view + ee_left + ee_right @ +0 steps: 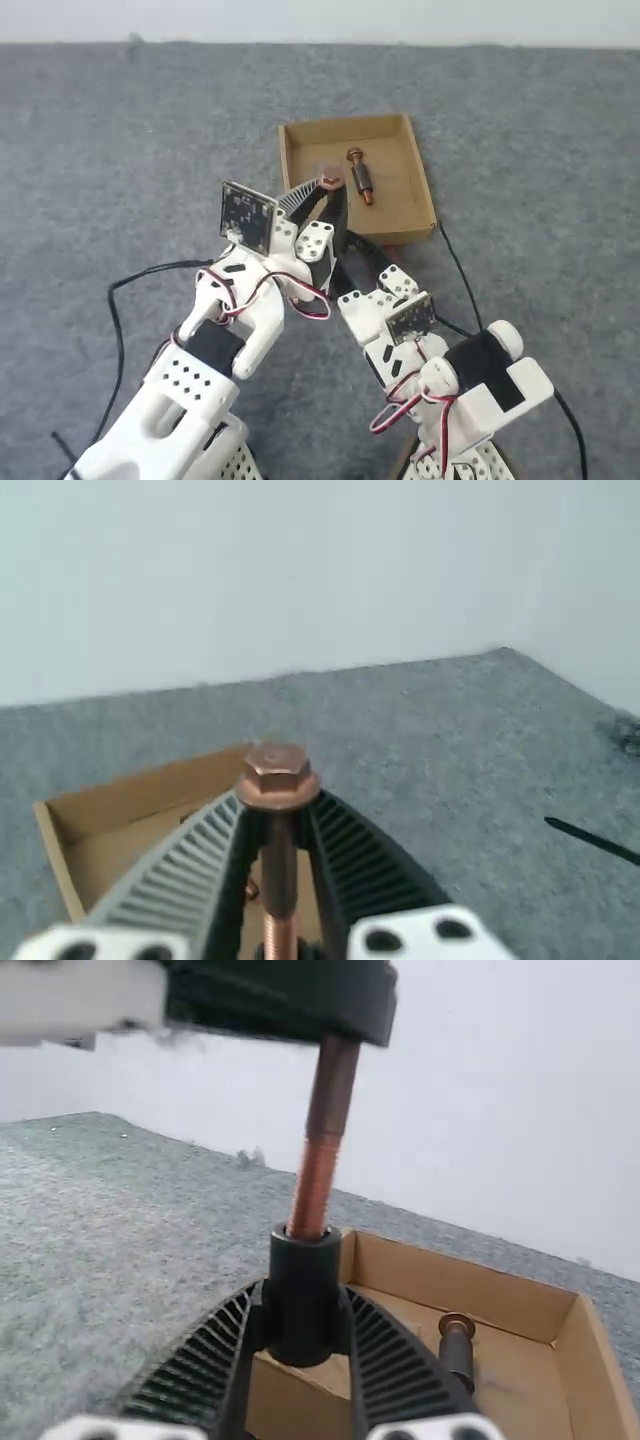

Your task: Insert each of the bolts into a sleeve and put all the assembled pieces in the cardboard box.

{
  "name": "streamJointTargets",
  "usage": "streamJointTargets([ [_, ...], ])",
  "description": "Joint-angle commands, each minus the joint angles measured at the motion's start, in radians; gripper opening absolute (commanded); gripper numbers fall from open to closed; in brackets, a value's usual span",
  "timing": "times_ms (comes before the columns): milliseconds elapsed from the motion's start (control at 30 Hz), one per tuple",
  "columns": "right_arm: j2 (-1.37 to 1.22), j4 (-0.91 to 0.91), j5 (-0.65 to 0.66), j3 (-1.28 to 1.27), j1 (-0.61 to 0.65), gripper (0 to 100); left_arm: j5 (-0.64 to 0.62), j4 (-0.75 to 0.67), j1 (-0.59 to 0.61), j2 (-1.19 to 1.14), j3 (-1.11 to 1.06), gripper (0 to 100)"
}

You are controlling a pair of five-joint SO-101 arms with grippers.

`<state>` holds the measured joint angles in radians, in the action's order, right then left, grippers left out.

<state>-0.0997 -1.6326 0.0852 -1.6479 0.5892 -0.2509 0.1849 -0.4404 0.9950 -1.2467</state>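
A grey carpeted bench (120, 130) carries an open brown cardboard box (425, 190) towards its far edge, right of the middle. Both white arms are brought together above the box's near left corner.

The left tool (275, 805) is closed around a copper-coloured hex-head bolt (277, 770), gripped just under the head. The right tool (300, 1305) is clamped on a black cylindrical sleeve (303, 1280).

The bolt is held above the sleeve, head uppermost. Its long axis is lined up closely with the sleeve's bore, perhaps tilted a little. The threaded tip is just inside the sleeve's mouth, and most of the shank (320, 1150) is bare between the two tools. The coming move is judged to be a push straight along this shared axis. The sleeve lies directly below the left tool, and neither arm is set farther off.

One assembled piece (360, 177), a bolt in a dark sleeve, lies near the box's middle, its length running from the far wall to the near wall.

The depth of the tip inside the bore is hidden by the sleeve wall. The sleeve's lower end shows between the right tool's ribbed fingers (395, 1360).
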Motion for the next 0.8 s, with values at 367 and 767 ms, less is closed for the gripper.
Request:
streamJointTargets([
  [367, 0.004, -0.005, 0.000, -0.023, -0.002, 0.6, 0.009, -0.002, 0.006, 0.038, -0.059, 1],
  [767, 0.005, -0.005, -0.003, -0.021, -0.042, 0.6, 0.011, -0.002, 0.012, 0.038, -0.170, 1],
])
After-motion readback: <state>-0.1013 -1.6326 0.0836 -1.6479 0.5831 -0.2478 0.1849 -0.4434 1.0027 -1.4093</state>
